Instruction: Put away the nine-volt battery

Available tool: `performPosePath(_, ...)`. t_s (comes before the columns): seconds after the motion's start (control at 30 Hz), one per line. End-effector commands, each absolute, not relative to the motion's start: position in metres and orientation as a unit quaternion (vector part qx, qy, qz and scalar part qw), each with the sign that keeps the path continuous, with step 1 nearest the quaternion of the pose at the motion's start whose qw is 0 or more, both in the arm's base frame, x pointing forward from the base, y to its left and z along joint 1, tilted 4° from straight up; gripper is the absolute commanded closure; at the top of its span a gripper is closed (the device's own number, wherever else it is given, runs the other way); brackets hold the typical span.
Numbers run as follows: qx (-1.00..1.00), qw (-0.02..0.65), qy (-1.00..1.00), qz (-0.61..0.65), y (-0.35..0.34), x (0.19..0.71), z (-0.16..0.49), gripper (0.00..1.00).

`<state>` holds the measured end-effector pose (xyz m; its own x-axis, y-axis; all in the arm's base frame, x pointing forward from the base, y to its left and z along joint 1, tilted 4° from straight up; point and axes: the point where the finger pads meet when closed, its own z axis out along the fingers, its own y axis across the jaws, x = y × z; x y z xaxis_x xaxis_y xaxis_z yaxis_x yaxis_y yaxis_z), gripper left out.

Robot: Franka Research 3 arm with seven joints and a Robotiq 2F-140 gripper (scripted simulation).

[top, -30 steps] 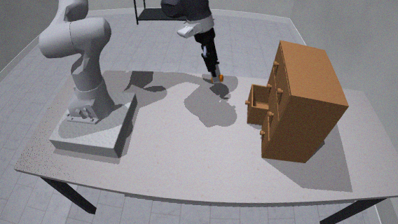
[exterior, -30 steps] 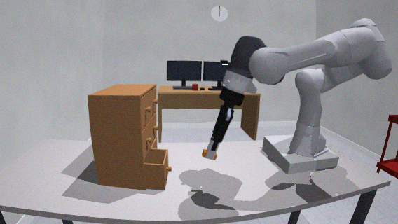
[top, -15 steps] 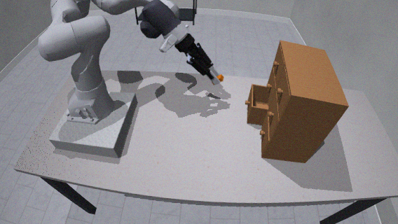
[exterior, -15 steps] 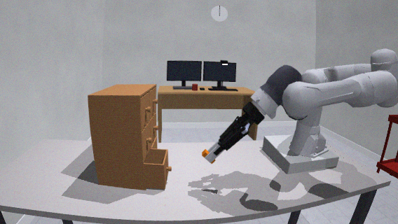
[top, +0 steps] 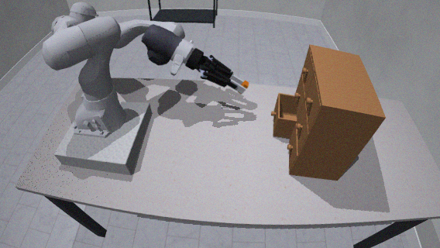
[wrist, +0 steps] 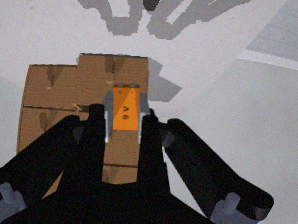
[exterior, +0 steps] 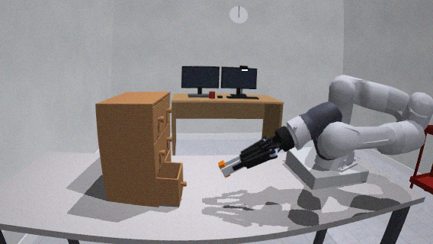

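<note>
My gripper [top: 239,84] is shut on the nine-volt battery [top: 242,85], an orange block with small grey terminals at its end. It holds it in the air above the table, tilted low and pointing toward the chest. It also shows in the exterior view [exterior: 225,167] and the wrist view [wrist: 124,111]. The small wooden chest [top: 333,112] stands at the right of the table. One drawer [top: 286,115] in its lower rows stands pulled out; it is the bottom drawer in the exterior view [exterior: 170,182]. The other drawers look pushed in. The open drawer's contents are hidden. The gripper is well short of the chest.
The robot base [top: 104,137] sits on a grey plinth at the table's left. A desk with two monitors [exterior: 225,103] stands behind the table. A black frame [top: 182,13] stands at the back. A red shelf edge [exterior: 423,164] is at the far right.
</note>
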<state>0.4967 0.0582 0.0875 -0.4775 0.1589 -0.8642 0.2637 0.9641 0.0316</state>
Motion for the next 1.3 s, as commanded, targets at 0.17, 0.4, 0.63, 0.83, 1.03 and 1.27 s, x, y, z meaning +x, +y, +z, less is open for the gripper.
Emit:
performPosePath(0.17, 0.136, 0.550, 0.823, -0.052, 0.055, 0.497, 0.096, 0.86)
performPosePath(0.4, 0.135, 0.562, 0.814, -0.054, 0.055, 0.496, 0.096, 0.86)
performPosePath(0.63, 0.135, 0.563, 0.813, -0.054, 0.055, 0.496, 0.096, 0.86)
performPosePath(0.83, 0.135, 0.563, 0.813, -0.054, 0.055, 0.498, 0.095, 0.86)
performPosePath(1.03, 0.135, 0.563, 0.813, -0.054, 0.053, 0.504, 0.095, 0.86)
performPosePath(1.27, 0.135, 0.563, 0.813, -0.054, 0.049, 0.515, 0.095, 0.86)
